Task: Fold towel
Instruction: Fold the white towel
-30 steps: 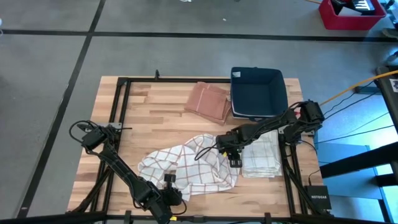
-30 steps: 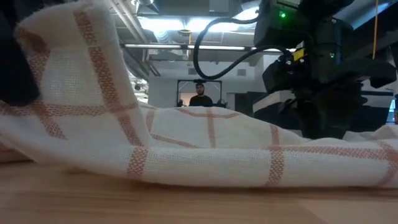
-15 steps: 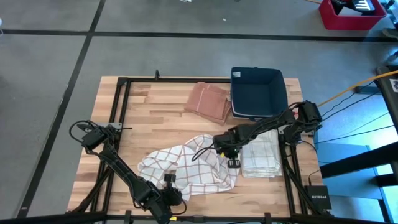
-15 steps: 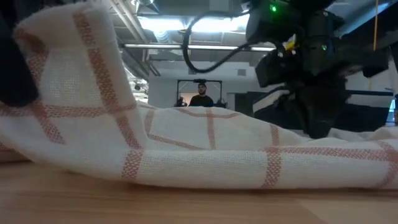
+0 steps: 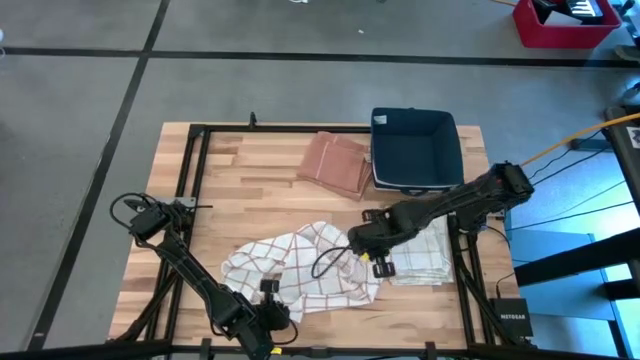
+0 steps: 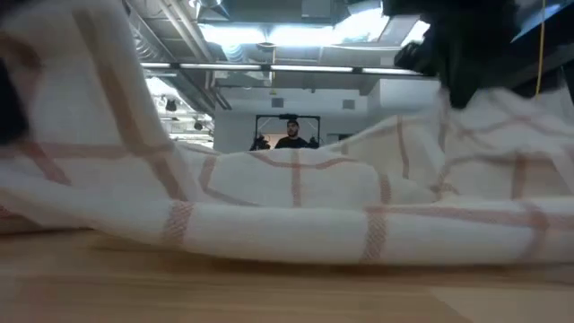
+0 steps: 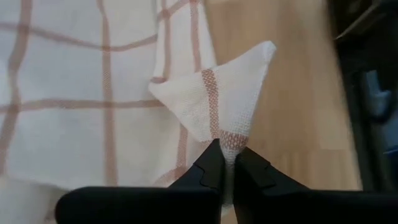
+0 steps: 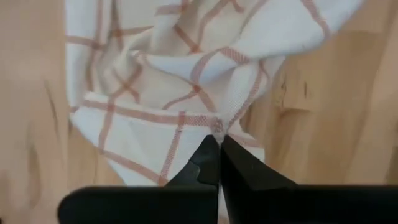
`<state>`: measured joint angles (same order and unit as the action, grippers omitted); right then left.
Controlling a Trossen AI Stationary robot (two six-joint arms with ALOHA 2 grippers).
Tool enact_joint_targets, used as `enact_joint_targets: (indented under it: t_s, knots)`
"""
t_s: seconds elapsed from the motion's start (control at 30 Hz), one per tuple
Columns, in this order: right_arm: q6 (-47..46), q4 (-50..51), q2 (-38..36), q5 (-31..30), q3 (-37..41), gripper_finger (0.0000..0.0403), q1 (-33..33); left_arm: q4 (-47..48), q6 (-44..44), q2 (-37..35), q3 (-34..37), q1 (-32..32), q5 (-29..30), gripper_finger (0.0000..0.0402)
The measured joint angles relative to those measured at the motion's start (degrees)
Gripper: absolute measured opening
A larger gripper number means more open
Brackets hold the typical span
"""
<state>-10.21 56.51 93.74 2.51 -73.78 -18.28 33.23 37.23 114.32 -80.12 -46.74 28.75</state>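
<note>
Right gripper [image 5: 366, 250], open a second ago above the towel's [image 5: 300, 265] 3 o'clock edge, is now clamped on that edge. Its arm has risen, the gripper staying over about the same spot. In the low view, the towel's right side [image 6: 484, 135] is now lifted, where it earlier lay flat; the right gripper [image 6: 466, 54] sits higher in that view.

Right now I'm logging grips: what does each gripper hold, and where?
Both hold the checked towel: the left gripper pinches a corner, and the right gripper pinches its edge at a red stripe.
</note>
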Motion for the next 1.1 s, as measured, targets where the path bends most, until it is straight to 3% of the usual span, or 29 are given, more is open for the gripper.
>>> enact_joint_targets:
  t_s: [0.17,0.27,0.37,0.47,0.7,1.0,1.1]
  knots:
    - [-6.0,0.7,-2.9,-5.3,-0.4,0.0012,-5.8,8.7,5.1,-0.9,-0.6,-1.7,0.0,0.0011]
    - [-9.3,-1.0,-3.0,-14.7,1.2,0.0013,-11.2,16.9,9.7,-3.0,-1.1,-3.3,0.1,0.0011]
    - [-12.0,-7.5,-2.8,-22.6,6.3,0.0013,-16.2,23.6,14.7,-4.5,-1.1,-4.7,1.5,0.0008]
    - [-15.6,-16.2,-2.8,-25.5,12.4,0.0016,-20.0,27.6,18.2,-5.0,-1.1,-5.6,3.0,0.0003]
    - [-25.4,-37.6,-2.8,-21.0,24.1,0.0046,-24.3,27.3,19.8,-4.9,0.0,-5.2,5.2,0.0004]
    - [-30.2,-42.9,-2.7,-11.8,27.1,0.0144,-27.1,27.4,19.8,-4.9,0.1,-4.5,5.5,0.0008]
    - [-28.4,-44.6,-2.7,-13.0,27.0,0.0154,-27.2,27.3,19.8,-4.9,0.1,-4.5,5.4,0.0009]
